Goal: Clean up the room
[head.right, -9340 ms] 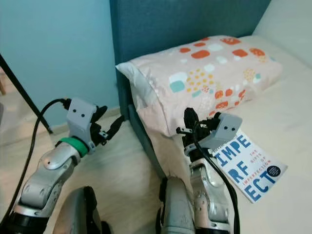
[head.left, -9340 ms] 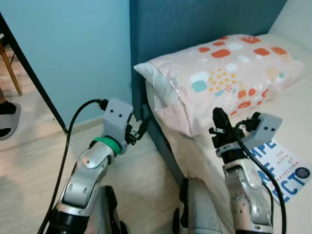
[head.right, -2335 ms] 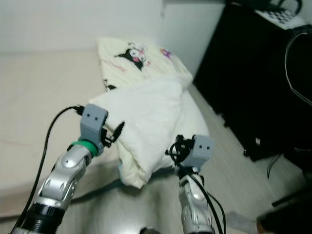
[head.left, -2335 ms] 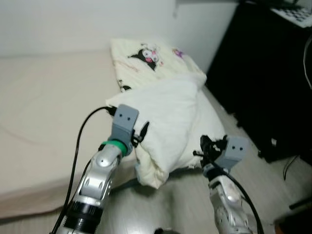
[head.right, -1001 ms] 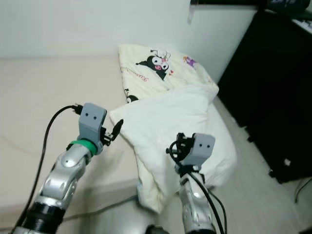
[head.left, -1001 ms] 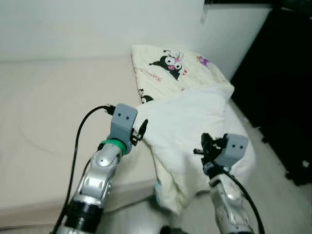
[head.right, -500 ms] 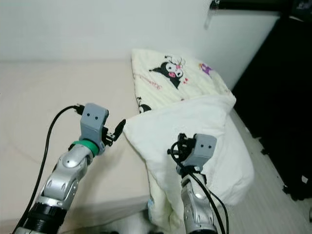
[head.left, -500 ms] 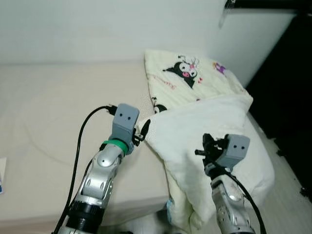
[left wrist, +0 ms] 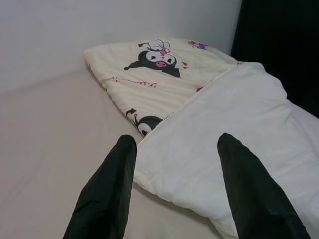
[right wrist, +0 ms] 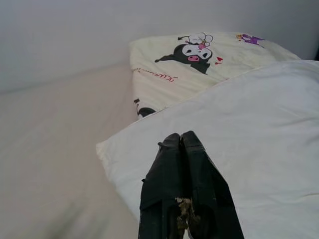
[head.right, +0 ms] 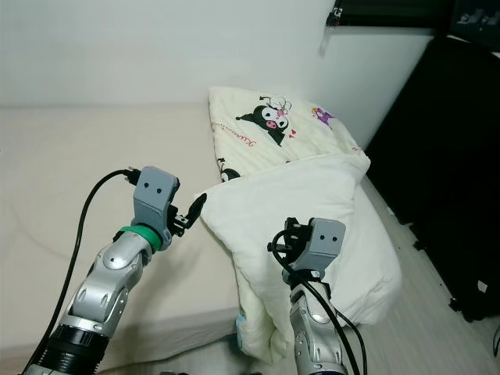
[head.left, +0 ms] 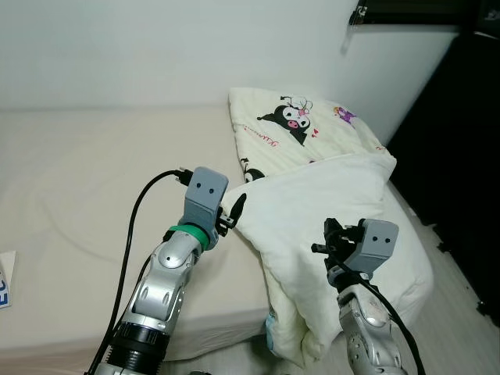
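Crosswise on bed point(head.left: 94, 180), folded quilt point(head.left: 328, 203), left gripper point(left wrist: 172, 149) spread, right gripper point(right wrist: 182, 142) pressed together.

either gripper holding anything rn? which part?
Nothing held. Left gripper open, above the folded blanket corner; right gripper shut on nothing, over the blanket.

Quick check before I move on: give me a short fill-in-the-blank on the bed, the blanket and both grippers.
1. The left gripper has its fingers ____.
2. The right gripper has its fingers ____.
3. The folded blanket has a ____ character printed on it.
4. The blanket lies at the corner of the ____.

Missing words: open; shut; cartoon; bed
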You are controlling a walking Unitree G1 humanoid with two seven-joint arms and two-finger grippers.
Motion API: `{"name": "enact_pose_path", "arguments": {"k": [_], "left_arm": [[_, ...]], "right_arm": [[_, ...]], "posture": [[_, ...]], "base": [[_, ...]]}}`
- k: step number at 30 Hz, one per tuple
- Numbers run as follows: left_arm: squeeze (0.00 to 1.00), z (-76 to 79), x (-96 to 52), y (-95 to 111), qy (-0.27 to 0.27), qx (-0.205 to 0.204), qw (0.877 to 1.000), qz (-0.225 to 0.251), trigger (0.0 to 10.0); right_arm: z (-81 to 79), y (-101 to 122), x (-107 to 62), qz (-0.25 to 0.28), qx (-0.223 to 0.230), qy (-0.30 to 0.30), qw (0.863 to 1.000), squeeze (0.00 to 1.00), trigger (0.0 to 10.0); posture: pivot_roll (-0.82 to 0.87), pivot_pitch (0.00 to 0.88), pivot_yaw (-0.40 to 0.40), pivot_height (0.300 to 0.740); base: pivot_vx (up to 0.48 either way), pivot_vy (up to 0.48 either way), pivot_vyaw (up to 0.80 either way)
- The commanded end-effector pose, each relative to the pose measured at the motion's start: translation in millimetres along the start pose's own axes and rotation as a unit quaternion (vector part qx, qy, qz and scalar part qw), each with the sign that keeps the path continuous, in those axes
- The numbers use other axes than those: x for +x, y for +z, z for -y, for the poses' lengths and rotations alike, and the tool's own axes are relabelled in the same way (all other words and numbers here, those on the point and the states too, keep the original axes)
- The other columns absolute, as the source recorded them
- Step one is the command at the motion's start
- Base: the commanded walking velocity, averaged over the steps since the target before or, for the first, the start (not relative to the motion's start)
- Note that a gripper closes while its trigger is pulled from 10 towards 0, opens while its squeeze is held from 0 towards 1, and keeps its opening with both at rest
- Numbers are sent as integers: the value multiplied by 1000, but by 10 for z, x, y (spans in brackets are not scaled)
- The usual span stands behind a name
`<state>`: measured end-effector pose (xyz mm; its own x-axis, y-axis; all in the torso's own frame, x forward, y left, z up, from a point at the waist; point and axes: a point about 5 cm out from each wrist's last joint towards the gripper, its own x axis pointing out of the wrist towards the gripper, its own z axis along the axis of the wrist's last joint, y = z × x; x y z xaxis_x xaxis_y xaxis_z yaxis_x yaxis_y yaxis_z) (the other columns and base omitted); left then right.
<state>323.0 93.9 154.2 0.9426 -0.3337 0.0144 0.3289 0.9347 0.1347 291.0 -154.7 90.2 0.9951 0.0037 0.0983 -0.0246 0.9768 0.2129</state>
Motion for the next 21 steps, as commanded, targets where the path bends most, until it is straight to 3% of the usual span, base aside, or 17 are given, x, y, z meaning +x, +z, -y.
{"name": "enact_pose_path", "arguments": {"k": [1, 21], "left_arm": [[0, 25, -13, -47, -6, -2, 1000, -11, 10000], [0, 32, -7, -56, -9, 0, 1000, -13, 10000]], "right_arm": [[41, -61, -45, -10, 2, -12, 1000, 0, 10000], [42, -64, -42, -8, 3, -15, 1000, 0, 10000]], "posture": [[1, 97, 11, 673], [0, 96, 14, 599]], "base": [[0, 0, 0], [0, 0, 0]]}}
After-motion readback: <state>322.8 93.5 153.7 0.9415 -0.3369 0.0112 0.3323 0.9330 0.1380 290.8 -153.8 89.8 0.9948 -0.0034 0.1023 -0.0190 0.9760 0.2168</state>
